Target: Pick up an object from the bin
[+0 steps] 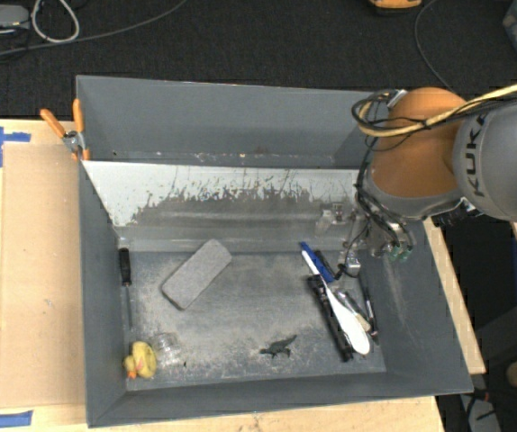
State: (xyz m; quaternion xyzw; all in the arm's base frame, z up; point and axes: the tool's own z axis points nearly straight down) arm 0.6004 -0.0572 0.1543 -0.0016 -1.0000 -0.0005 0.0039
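Note:
My gripper (352, 261) hangs low at the right side of the bin, just above the upper end of a small bundle of long things. That bundle holds a blue pen (314, 264), a black marker (330, 318) and a white spoon-like piece (352, 325), all lying slantwise toward the front right corner. The gripper's tip is beside the blue pen's right side; whether it touches anything I cannot tell.
A grey rectangular block (195, 274) lies left of centre. Along the left wall lies a black-handled screwdriver (124, 266). In the front left corner sit a yellow rubber duck (140, 360) and a clear plastic bit (166, 350). A small black figure (278, 348) lies near the front.

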